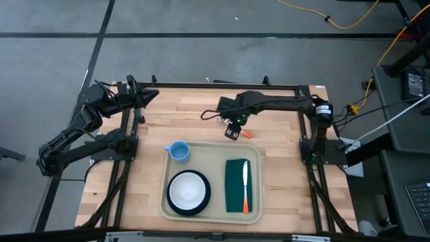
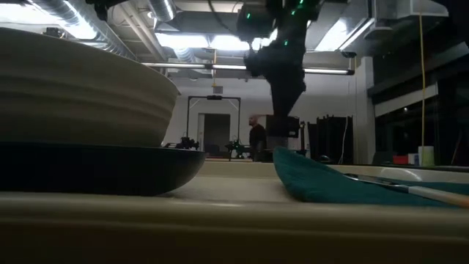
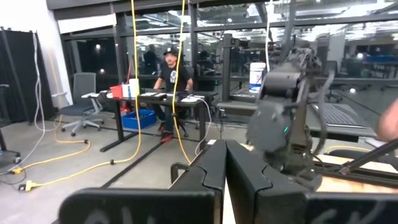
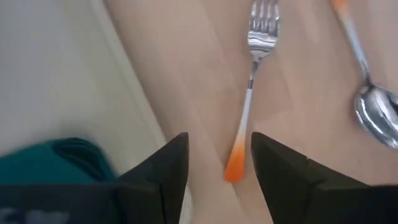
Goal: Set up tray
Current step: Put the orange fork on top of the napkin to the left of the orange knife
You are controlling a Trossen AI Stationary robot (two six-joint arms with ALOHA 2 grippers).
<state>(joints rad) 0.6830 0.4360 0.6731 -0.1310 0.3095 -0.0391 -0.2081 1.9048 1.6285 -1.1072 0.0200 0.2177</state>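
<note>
right gripper (image 4: 219, 163): hovering over bare wood just beyond the tray's far rim, fingers standing apart astride the orange-handled metal fork's (image 4: 249, 112) handle end
left gripper (image 1: 149, 96): waiting at the table's far left edge, fingers pressed together
large beige rectangular plastic tray (image 1: 259, 195): sitting at the table's near middle
metal spoon (image 4: 373, 106): lying beside the fork

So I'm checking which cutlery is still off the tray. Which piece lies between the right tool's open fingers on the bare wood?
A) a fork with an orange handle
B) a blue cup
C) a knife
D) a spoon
A: the right wrist view shows the right tool open, with the orange-handled fork on the wood between its fingers and the spoon lying off to the side.
</note>
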